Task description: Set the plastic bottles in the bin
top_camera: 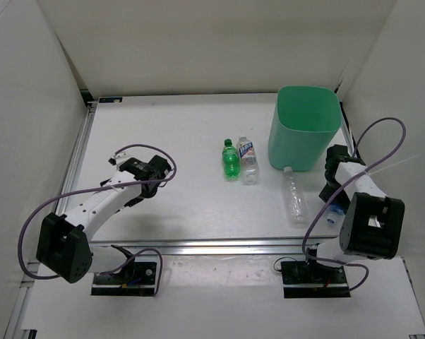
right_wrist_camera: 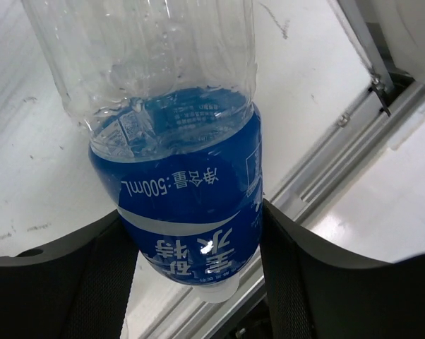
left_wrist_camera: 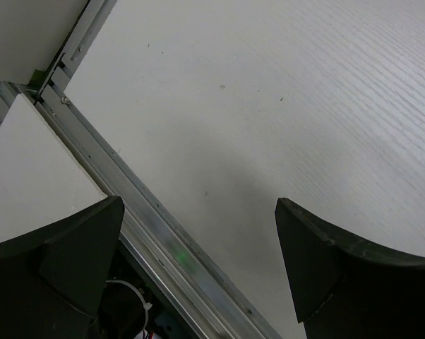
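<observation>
- We are finding the right gripper pinching a blue-labelled bottle at the near right edge of the table, with the fingers pressing both sides of the label. We cannot tell whether it is lifted.
- We are recording the left gripper spread apart, holding nothing and hanging over the left side of the table.
- A clear bottle is lying just left of the right arm, near the bin.
- A green bottle and a second labelled bottle are lying side by side mid-table.
- The bin is standing far right. We are seeing no bottle inside it, so we are judging that all four are still to be put in.
</observation>
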You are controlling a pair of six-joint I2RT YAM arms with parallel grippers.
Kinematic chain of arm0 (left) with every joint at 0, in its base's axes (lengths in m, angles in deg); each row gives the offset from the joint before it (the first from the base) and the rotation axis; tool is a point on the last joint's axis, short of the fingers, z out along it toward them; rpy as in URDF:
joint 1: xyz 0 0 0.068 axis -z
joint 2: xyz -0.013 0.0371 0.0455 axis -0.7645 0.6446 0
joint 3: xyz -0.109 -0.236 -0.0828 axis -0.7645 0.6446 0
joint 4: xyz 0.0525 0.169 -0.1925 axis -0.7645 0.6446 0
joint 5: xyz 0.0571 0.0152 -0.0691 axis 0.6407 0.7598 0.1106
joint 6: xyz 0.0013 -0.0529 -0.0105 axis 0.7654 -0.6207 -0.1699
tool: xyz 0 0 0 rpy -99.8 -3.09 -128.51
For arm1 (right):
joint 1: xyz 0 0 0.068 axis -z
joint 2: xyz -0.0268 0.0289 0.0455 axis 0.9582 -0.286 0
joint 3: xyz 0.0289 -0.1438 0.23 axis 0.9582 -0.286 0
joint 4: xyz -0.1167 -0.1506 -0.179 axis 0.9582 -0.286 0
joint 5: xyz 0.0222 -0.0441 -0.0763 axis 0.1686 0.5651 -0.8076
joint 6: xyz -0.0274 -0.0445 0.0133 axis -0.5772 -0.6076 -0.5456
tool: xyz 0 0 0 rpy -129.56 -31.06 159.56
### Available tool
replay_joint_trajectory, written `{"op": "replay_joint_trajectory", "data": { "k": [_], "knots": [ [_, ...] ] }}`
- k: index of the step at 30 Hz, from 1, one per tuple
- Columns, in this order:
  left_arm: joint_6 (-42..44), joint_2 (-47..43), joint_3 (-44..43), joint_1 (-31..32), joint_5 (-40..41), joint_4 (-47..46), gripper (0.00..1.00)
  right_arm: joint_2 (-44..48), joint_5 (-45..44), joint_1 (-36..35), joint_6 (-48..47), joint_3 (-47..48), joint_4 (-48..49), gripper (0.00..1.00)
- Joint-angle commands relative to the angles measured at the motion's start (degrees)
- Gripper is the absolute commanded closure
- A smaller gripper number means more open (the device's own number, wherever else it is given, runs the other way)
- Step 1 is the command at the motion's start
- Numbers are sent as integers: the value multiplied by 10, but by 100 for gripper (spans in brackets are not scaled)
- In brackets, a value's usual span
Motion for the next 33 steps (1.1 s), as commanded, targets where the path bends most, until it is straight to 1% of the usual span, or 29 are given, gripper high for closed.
{"op": "replay_joint_trajectory", "data": {
  "k": [1, 4, 6, 8, 9, 11, 12, 13, 16, 17, 19, 20, 22, 23, 24, 26, 27, 28, 29, 30, 31, 32, 33],
  "knots": [
    [-14, 17, -24, 3, 3, 38, 0, 43, -26, 2, 39, 12, -55, 72],
    [-21, 34, -41, 9, 3, 43, 0, 76, -42, 2, 65, 26, -95, 84],
    [-21, 42, -49, 9, 3, 43, 0, 110, -48, 2, 85, 62, -129, 86],
    [-21, 42, -63, 21, 3, 43, 0, 142, -40, 2, 91, 97, -134, 91],
    [-21, 42, -63, 21, 3, 43, 0, 142, -21, 2, 91, 148, -152, 93],
    [-21, 42, -70, 26, 9, 43, 0, 142, -3, 2, 96, 211, -174, 100],
    [-21, 36, -78, 32, 9, 43, 0, 134, 2, 2, 96, 245, -186, 100],
    [-15, 36, -84, 32, 9, 43, 0, 134, 2, 2, 105, 309, -205, 100],
    [-15, 23, -89, 38, 9, 43, 0, 109, 27, 2, 111, 403, -217, 100],
    [-15, 13, -89, 43, 9, 43, 0, 109, 41, 2, 117, 456, -217, 100],
    [-10, -3, -89, 43, 9, 43, 0, 103, 85, 2, 108, 490, -192, 100],
    [-10, -9, -84, 48, 9, 43, 0, 103, 162, 2, 76, 490, -128, 100],
    [-10, -28, -79, 48, 9, 43, 0, 103, 227, -8, 51, 476, -55, 100],
    [-10, -35, -79, 54, 9, 38, 0, 103, 245, -14, 41, 465, 13, 100],
    [0, -42, -79, 54, 9, 32, 0, 95, 279, -19, 34, 465, 33, 100],
    [22, -62, -72, 59, 2, 6, 0, 50, 316, -26, 29, 488, 50, 100],
    [23, -69, -65, 59, -5, -2, 0, 31, 330, -33, 22, 508, 50, 98],
    [30, -75, -65, 59, -5, -7, 0, -6, 342, -41, 10, 525, 50, 91],
    [30, -83, -59, 59, -10, -12, 0, -22, 361, -41, 5, 556, 50, 90],
    [30, -83, -59, 59, -10, -12, 0, -46, 367, -50, -1, 569, 50, 87],
    [30, -83, -59, 59, -17, -12, 0, -57, 367, -60, -8, 581, 50, 77],
    [30, -88, -59, 59, -17, -12, 0, -68, 367, -60, -14, 593, 50, 74],
    [30, -88, -59, 59, -17, -12, 0, -85, 394, -67, -19, 616, 50, 71]
  ]
}}
